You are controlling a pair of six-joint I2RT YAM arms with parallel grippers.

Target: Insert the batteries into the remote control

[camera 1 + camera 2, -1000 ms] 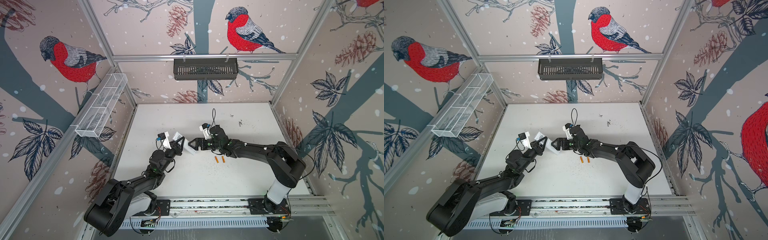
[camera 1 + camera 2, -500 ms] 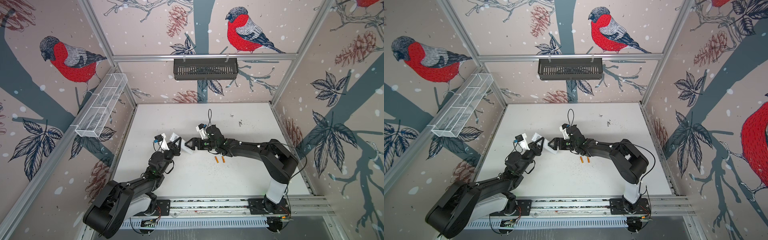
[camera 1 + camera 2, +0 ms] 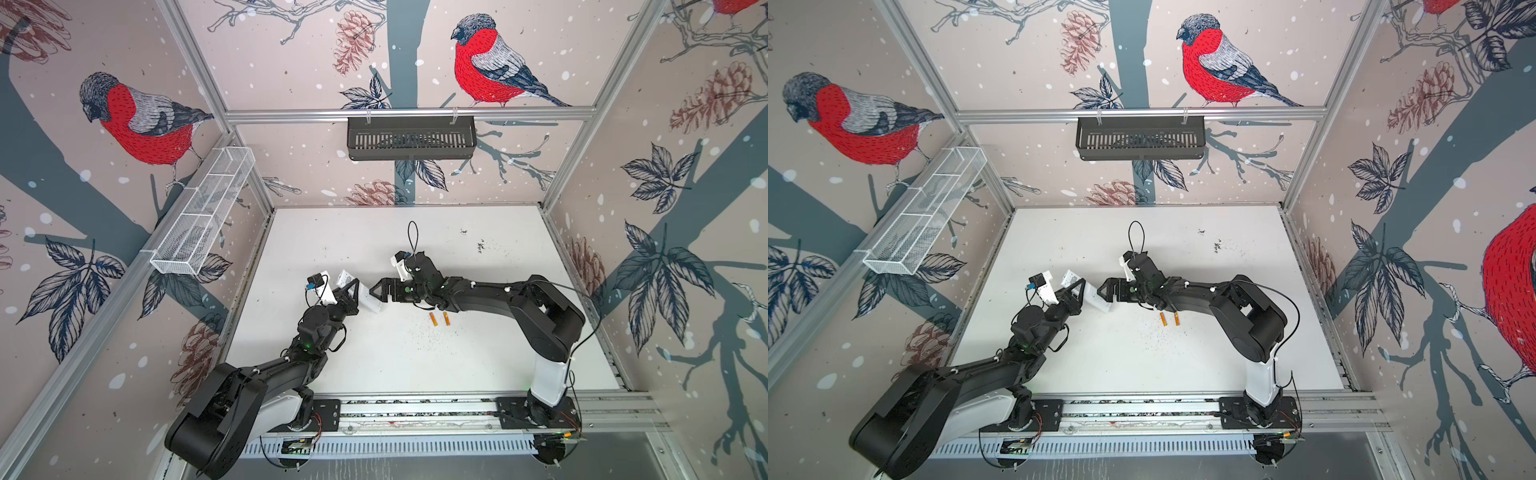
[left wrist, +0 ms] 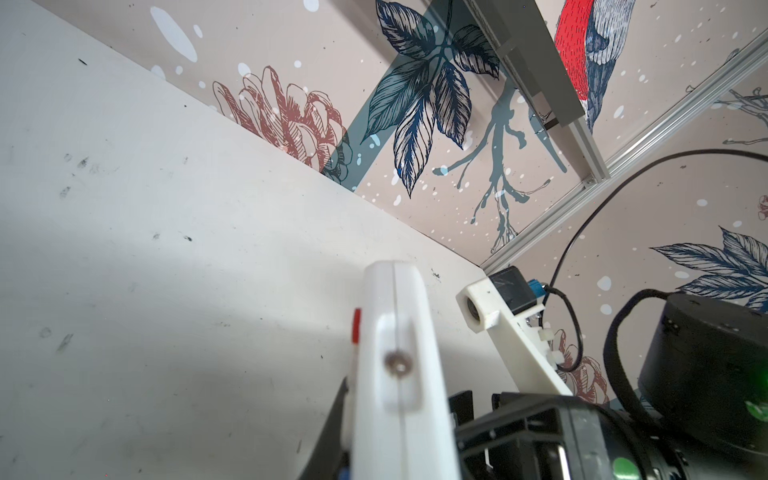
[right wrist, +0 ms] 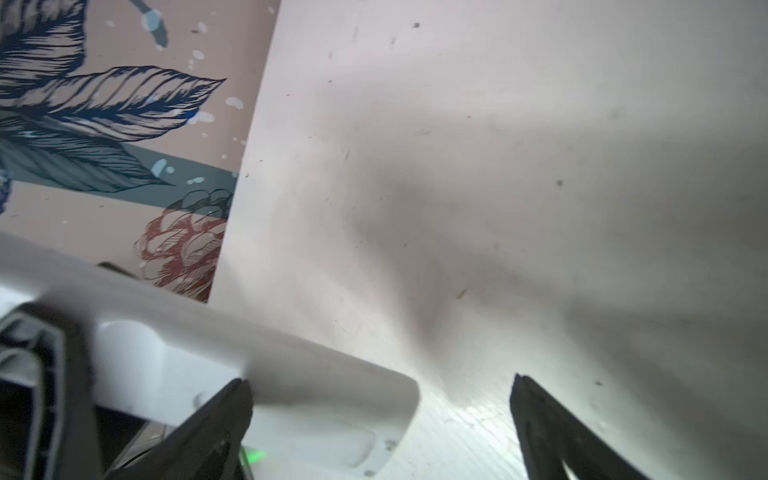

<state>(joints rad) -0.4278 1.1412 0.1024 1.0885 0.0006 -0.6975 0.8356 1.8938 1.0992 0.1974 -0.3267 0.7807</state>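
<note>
My left pincer [image 3: 354,289] is clenched on the remote control [image 3: 371,300], holding it tilted above the table [image 3: 374,245]. My right pincer [image 3: 375,290] is spread wide at the remote's free end, gripping nothing. The two batteries [image 3: 433,320] lie side by side on the table, close by my right arm.

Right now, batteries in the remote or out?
Out. Both batteries lie on the table, apart from the remote in the left gripper.
</note>
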